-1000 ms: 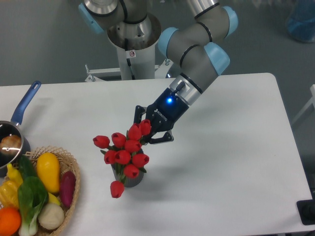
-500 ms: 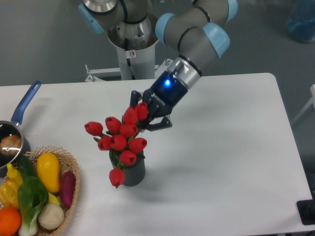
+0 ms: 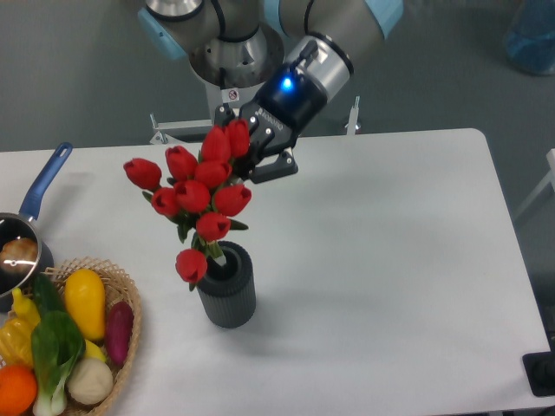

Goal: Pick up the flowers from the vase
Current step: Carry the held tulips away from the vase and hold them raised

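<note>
Red tulip buds, the flowers (image 3: pixel 195 192), sit left of centre in the single camera view, held from their upper right by the end effector (image 3: pixel 245 149), whose fingers are closed on the stems below the buds. The step in hand looks like the lift: the bunch hangs tilted, its short green stems just at or barely inside the mouth of the vase (image 3: pixel 227 284), which stands upright on the table (image 3: pixel 390 260) lower left of centre. The next move seems to call for more upward travel so the stems clear the rim without tipping the vase. Against the picture half a second earlier, the bunch and end effector are higher in the frame, and more of the vase's ribbed wall shows.
</note>
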Controlling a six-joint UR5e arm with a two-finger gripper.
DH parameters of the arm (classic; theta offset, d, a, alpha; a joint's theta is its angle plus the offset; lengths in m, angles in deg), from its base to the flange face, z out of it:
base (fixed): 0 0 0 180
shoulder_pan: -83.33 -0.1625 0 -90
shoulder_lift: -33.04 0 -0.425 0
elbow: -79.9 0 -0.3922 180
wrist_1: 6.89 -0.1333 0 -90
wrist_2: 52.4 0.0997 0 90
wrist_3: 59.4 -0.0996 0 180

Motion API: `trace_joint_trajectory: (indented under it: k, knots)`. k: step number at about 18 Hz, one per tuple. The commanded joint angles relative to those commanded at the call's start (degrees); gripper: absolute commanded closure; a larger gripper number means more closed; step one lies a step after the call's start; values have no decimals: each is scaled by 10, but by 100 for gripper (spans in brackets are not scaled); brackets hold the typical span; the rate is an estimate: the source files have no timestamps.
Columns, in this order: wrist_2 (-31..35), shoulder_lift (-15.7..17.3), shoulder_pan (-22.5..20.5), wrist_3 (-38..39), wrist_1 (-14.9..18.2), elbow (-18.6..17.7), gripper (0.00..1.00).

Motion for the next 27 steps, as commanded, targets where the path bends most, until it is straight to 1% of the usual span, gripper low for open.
trace_joint_trajectory:
  k: [4,6,9,11,13,15,17,18,20,21,24,27]
  knots:
    - [-2,5,-18,4,0,17,100]
    - [-2,9,-36,2,0,21,100]
    - [-1,11,-81,-3,-1,25,100]
    - [-1,8,-123,-8,-3,25,100]
    - [-1,4,-152,-33,-2,19,100]
    - [2,0,-174,-77,0,14,100]
    - [8,-25,-199,-114,1,12,100]
    - [10,-32,-212,-128,1,11,100]
    - [38,-34,-239,-137,3,8,100]
    - [59,-35,-246,-137,3,4,100]
    - [132,-35,-246,-138,4,1,100]
    - [278,-39,-232,-144,4,8,100]
